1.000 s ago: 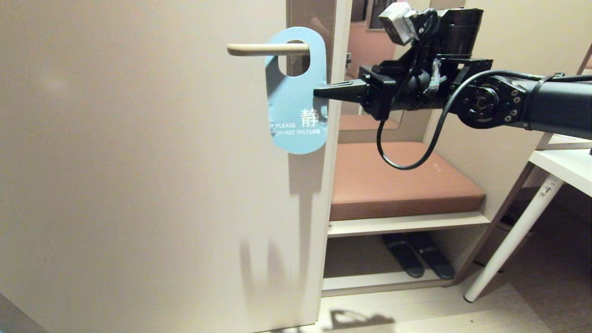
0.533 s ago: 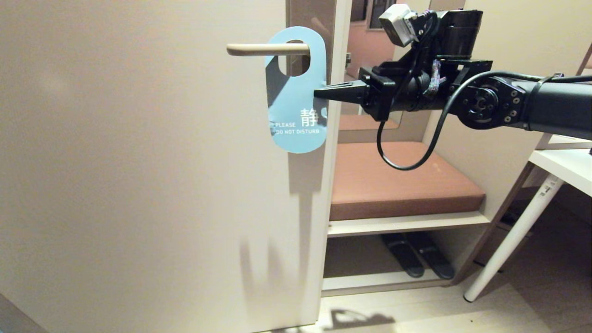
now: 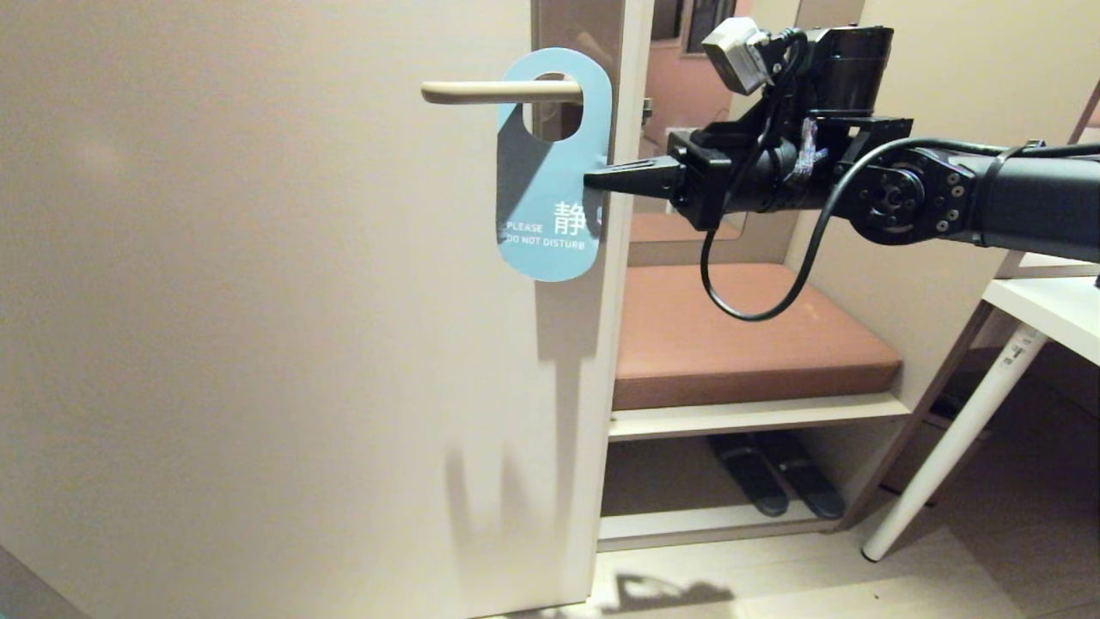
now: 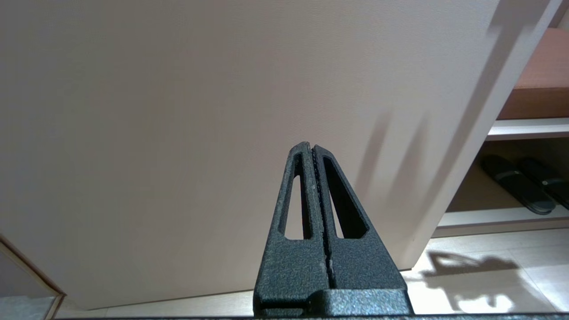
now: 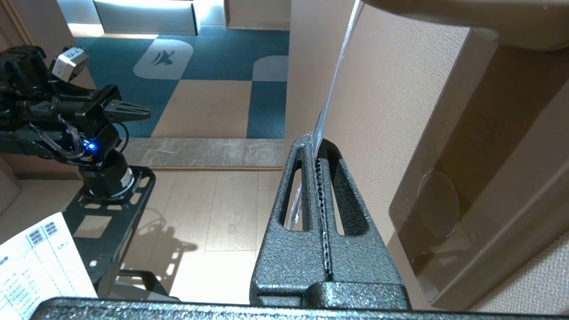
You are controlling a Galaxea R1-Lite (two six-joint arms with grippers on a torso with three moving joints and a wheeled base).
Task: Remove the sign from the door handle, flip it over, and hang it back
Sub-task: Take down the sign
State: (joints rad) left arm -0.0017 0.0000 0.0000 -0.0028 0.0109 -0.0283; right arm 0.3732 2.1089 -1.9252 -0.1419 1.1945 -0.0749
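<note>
seen edge-on, a thin blue-and-white card sign [image 5: 331, 91] is pinched between the closed black textured right gripper [image 5: 314, 141], beside a brownish-grey metal backplate [image 5: 462, 178] below a cream lever handle [image 5: 466, 15].

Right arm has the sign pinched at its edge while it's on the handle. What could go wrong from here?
1. The right gripper holds only the sign's thin right edge, so the card may slip out or bend when pulled.
2. The sign's hole sits near the inner end of the door handle; it must travel the lever's whole length and could snag.
3. The backplate is close beside the fingers, so a collision is possible.
</note>
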